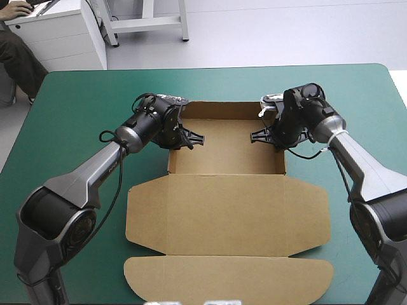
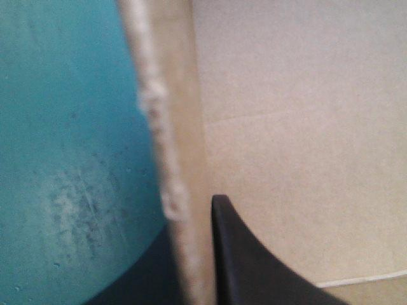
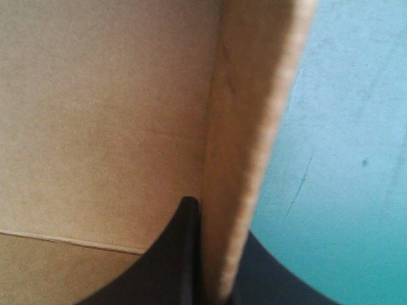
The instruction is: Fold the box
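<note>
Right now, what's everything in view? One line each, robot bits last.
box: 1, brown, middle of the table; tray walls raised at the far end, lid flat toward the near edge.
table cover: 1, teal-green, under everything.
left gripper: 1, black fingers, shut on the box's left side wall, one finger inside the tray and one outside.
right gripper: 1, black fingers, shut on the box's right side wall the same way.

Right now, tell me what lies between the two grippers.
Only the bare floor of the box, as the high view shows. The left gripper and the right gripper each pinch one raised side wall.
</note>
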Controlling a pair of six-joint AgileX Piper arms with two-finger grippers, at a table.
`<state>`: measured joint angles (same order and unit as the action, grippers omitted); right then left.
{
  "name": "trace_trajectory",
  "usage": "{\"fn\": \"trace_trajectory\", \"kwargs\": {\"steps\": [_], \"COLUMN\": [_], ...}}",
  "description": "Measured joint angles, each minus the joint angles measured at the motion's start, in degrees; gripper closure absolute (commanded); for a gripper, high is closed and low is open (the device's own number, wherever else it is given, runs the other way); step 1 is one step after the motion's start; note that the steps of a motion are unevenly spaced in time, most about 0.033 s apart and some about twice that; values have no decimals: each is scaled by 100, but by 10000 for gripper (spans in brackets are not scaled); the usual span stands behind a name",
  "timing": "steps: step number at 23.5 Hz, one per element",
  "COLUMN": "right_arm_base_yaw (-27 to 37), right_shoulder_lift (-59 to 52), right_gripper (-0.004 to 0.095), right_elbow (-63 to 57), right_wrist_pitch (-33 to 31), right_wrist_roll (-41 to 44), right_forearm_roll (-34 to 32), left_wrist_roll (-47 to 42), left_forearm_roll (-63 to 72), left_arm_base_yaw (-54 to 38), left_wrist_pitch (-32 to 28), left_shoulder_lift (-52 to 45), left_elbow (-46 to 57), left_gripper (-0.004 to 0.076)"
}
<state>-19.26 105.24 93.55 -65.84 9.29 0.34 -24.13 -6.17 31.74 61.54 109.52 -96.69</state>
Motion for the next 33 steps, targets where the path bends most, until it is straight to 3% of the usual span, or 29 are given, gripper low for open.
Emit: {"fn": "trace_trajectory", "kwargs": {"steps": [3,6,8,9,10,12,20,22,24,25,33], "right_arm_base_yaw": [7,7,7,-4,-4,-4,-4,-4,-4,-4,-4], "right_shoulder_lift": [20,20,20,20,20,20,21,26,26,26,-379], "right_gripper": [780,614,384,340,274,216,201,202,202,202,211], "right_elbow": [0,0,0,0,0,0,82,409,853,1068,1330], "right_wrist_pitch": [30,30,52,64,64,59,124,108,-91,-275,-523], "right_wrist_roll": [-46,-152,-215,-231,-236,-213,-22,57,88,88,93], "right_forearm_roll": [11,16,72,121,144,180,167,130,125,95,-227], "left_wrist_roll": [-15,7,188,335,372,436,526,558,564,571,715], "left_forearm_roll": [-12,-41,-74,-104,-104,-110,-265,-436,-498,-497,-389], "left_arm_base_yaw": [0,-5,-5,6,5,32,43,43,43,43,43], "left_wrist_pitch": [0,-18,15,103,129,156,475,778,894,900,987], "left_shoulder_lift": [6,6,13,18,25,28,32,32,32,23,-560], "left_elbow": [0,0,0,0,0,0,-142,-479,-1015,-1292,-1836], "left_gripper": [730,671,443,391,276,210,222,346,670,726,734]}}
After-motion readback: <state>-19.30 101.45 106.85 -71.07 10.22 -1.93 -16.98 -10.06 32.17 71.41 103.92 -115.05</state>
